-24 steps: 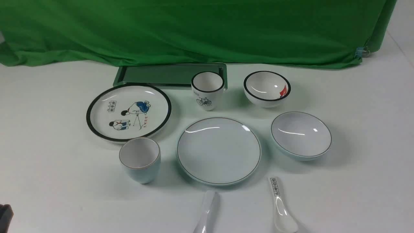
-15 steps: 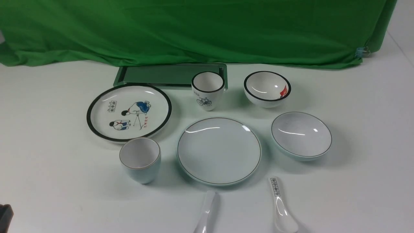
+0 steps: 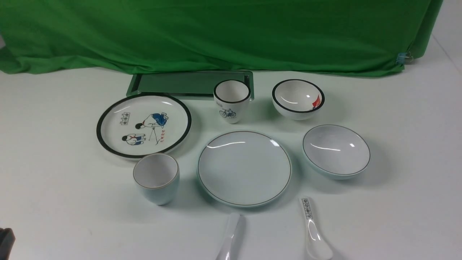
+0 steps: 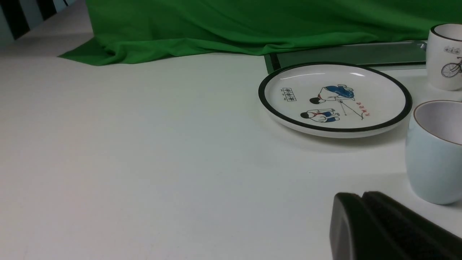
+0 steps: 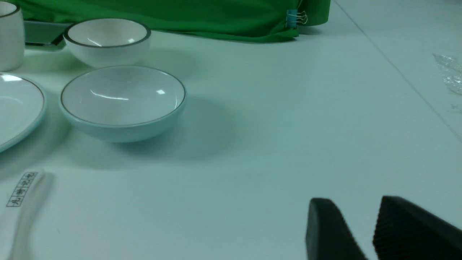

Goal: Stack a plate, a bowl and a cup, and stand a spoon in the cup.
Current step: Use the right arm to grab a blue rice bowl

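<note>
Change: nothing has shifted; crockery and both arms sit as before.
Bowl: on the table, right of the plate, not touching it.
Right gripper: part open, empty, nearer than the bowl.
Left gripper: closed, empty, beside the cup.
Grip: probably pinch the bowl's right rim, lift level, centre over the plate.
Room: bare table to the right; labelled spoon and black-rimmed bowl near.

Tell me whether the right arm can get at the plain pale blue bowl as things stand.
Probably yes. The bowl sits empty on the right, touching nothing, and the right gripper, jaws apart and empty, has only bare table between.
</note>
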`<action>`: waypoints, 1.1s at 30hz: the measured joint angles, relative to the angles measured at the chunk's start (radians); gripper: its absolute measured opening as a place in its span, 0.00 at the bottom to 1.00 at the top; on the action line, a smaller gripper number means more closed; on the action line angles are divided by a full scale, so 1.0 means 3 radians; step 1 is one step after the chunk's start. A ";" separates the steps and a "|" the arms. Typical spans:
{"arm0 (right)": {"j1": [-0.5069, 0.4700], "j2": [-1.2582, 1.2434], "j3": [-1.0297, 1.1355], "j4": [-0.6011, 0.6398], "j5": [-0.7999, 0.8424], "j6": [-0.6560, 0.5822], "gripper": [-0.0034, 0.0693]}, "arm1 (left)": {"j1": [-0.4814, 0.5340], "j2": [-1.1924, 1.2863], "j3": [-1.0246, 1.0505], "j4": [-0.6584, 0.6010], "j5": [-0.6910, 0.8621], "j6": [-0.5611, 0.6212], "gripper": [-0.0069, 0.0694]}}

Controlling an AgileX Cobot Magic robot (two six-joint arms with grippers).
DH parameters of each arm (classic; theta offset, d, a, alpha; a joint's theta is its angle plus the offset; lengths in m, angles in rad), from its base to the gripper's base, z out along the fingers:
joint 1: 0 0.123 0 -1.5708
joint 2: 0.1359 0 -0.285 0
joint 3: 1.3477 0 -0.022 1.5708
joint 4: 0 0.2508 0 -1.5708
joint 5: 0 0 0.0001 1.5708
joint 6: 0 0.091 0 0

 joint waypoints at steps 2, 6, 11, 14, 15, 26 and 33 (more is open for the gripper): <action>0.0000 0.0000 0.0000 0.0000 0.0000 0.0000 0.38 | 0.0000 0.0000 0.0000 0.0000 0.0000 0.0000 0.05; 0.0000 0.0000 0.0000 0.0000 0.0000 0.0005 0.38 | 0.0000 0.0000 0.0000 0.0011 -0.0016 -0.0006 0.05; 0.0000 0.0000 0.0000 0.0290 -0.0003 0.0857 0.38 | 0.0000 0.0000 0.0000 -0.1263 -0.0384 -0.0866 0.05; 0.0000 0.0000 0.0000 0.0627 -0.0019 0.2023 0.38 | 0.0000 0.0000 0.0000 -0.2292 -0.0603 -0.1538 0.05; 0.0000 0.0000 0.0000 0.0730 -0.0027 0.2589 0.38 | 0.0000 0.0000 0.0000 -0.2576 -0.0665 -0.1722 0.05; 0.0000 0.0000 0.0000 0.0862 0.0012 0.3066 0.38 | 0.0000 0.0000 0.0000 -0.2634 -0.0754 -0.2021 0.05; 0.0000 0.0000 -0.0012 0.0878 -0.0137 0.2252 0.37 | 0.0000 0.0017 -0.0640 -0.1937 -0.0158 -0.1340 0.05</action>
